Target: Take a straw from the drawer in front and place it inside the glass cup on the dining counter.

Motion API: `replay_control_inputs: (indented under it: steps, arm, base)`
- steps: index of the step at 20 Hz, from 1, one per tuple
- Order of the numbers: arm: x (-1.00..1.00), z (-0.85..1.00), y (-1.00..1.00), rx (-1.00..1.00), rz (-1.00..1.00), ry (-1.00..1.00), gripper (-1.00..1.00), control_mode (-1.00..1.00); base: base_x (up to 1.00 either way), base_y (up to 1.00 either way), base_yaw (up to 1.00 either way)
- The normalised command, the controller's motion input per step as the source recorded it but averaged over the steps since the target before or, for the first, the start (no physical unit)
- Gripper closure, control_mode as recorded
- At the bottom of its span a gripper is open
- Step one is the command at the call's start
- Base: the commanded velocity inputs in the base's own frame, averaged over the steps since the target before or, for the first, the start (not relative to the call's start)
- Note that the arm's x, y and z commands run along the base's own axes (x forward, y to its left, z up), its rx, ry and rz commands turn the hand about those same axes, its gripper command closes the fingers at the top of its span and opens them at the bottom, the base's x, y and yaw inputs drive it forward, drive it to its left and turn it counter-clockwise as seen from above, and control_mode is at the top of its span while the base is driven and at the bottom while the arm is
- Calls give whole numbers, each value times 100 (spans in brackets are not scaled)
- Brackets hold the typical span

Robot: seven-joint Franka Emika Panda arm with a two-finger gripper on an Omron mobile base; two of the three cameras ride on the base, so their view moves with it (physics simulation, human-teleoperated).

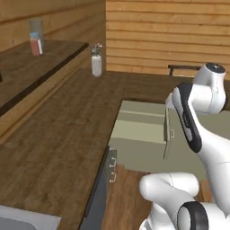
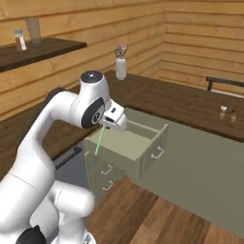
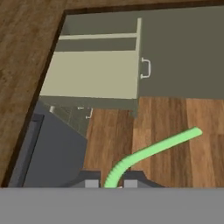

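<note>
Here the gripper (image 3: 112, 183) is clamped on the green straw (image 3: 151, 152), held in front of the open drawer (image 2: 125, 143), whose front edge juts over bare wood floor (image 2: 157, 217). A white vase (image 2: 121, 67) stands well back on the counter (image 2: 167, 95).

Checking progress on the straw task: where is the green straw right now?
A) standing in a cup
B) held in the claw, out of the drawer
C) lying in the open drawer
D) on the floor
B: the straw runs out from between the shut claw fingertips, in front of the open drawer.
</note>
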Motion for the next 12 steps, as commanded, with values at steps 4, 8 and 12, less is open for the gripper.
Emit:
replay_control_inputs:
  steps: [4,8,12]
  arm:
    - [0,0,0,0,0,0,100,100]
    - [0,0,0,0,0,0,100,100]
    - [0,0,0,0,0,0,100,100]
  base:
    - [-64,-100,-2]
    - [-4,-100,1]
    - [0,-100,7]
